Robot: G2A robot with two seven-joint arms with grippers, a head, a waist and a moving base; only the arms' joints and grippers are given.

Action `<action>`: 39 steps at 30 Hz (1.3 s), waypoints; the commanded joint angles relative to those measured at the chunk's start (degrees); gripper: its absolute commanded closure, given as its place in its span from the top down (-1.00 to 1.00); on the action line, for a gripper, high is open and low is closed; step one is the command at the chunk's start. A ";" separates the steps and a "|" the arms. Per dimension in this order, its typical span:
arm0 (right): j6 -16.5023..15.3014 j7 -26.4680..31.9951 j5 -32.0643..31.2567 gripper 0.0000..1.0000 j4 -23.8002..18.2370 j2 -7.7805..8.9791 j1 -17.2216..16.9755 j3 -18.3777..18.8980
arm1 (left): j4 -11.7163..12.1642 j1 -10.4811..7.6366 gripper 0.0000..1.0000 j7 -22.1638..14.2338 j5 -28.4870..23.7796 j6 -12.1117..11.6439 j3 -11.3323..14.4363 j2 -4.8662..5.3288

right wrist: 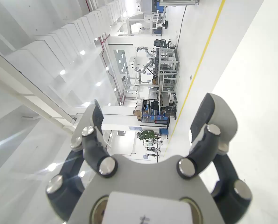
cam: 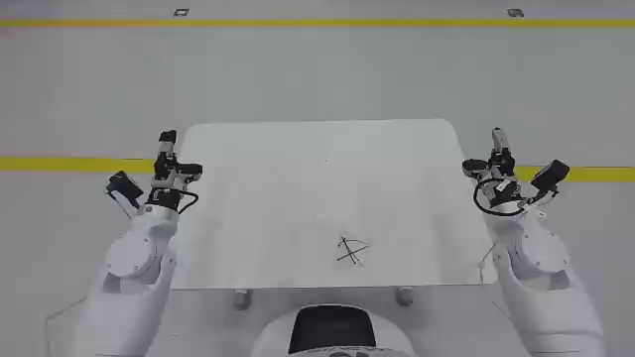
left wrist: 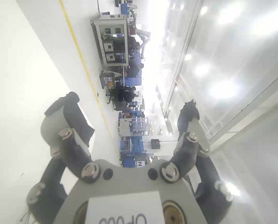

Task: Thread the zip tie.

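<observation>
My left gripper [cam: 167, 140] sits at the left edge of the white table [cam: 298, 178], fingers [left wrist: 69, 108] spread wide with nothing between them. The zip tie [cam: 351, 250] lies flat on the table near the front edge, a little right of centre. I see thin dark strands crossed over each other there and cannot tell how many. It is well apart from both arms. My right gripper [cam: 499, 139] hangs just off the table's right edge, fingers [right wrist: 203, 113] likewise spread, holding nothing.
</observation>
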 commanded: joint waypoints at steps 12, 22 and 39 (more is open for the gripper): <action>0.00 0.00 0.00 1.00 0.00 0.00 0.00 0.00 | 0.00 0.00 0.57 0.00 0.00 0.00 0.00 0.00; 0.00 0.00 0.00 1.00 0.00 0.00 0.00 0.00 | 0.00 0.00 1.00 0.00 0.00 0.00 0.00 0.00; 12.15 13.13 -28.39 1.00 1.27 1.25 3.90 -8.11 | 0.00 0.00 1.00 0.00 0.00 0.00 0.00 0.00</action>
